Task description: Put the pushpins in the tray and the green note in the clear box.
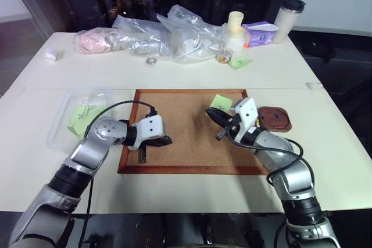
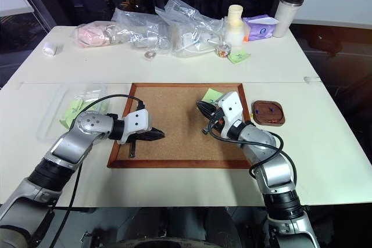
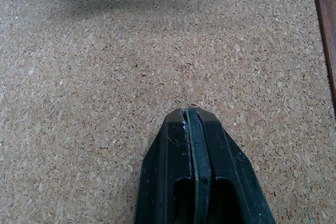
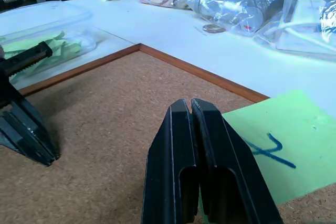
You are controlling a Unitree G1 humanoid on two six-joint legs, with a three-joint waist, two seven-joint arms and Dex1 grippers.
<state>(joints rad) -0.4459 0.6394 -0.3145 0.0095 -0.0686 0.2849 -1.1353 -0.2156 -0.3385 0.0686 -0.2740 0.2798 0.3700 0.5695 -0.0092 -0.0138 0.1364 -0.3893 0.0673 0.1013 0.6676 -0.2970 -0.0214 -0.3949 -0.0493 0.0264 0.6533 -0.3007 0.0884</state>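
Note:
The green note with a blue scribble is held up off the cork board by my right gripper. My right gripper is shut on the note, well above the board, pointing left. No pushpin sits between its closed fingers; small coloured pushpins show in the tray. The dark wooden tray rests on the table right of the board. The clear box, holding green papers, stands left of the board. My left gripper is shut and empty, low over the board's left part.
Crinkly plastic bags, a white bottle, a purple pack and a tumbler crowd the table's far side. Another green note and a small white roll lie there too.

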